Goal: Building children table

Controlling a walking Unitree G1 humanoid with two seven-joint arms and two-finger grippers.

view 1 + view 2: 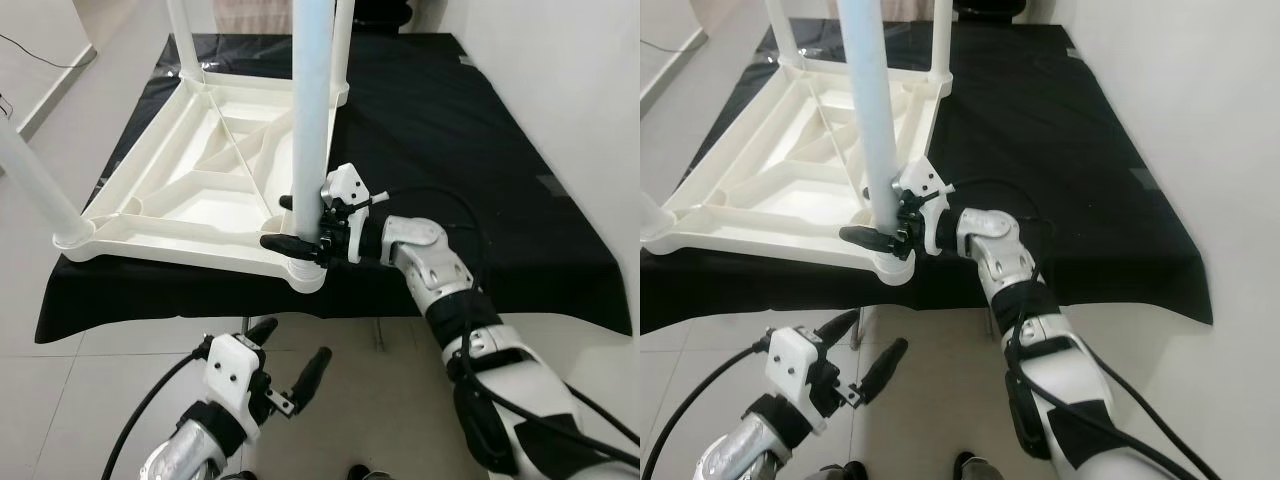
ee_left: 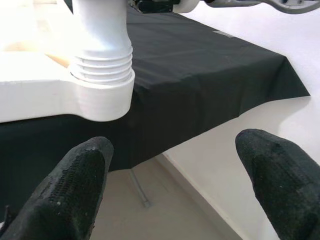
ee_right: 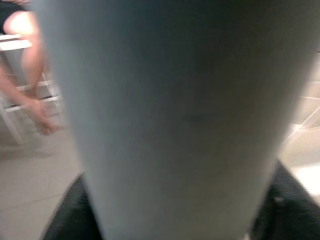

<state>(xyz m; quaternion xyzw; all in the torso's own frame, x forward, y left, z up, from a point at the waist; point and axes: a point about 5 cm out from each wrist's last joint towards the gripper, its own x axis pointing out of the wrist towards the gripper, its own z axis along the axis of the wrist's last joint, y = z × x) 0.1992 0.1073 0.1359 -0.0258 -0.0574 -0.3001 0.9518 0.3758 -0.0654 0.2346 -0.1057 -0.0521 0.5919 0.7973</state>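
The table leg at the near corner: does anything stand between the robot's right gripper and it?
Nothing visible does. The right gripper is already closed around the white table leg, just above the corner socket of the upturned tabletop. The left gripper hangs open below the black-covered table edge.

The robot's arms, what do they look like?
Both arms are silver with black bands and looping black cables. The right gripper and the left gripper each have a white block at the wrist and two long black fingers with a finely textured surface.
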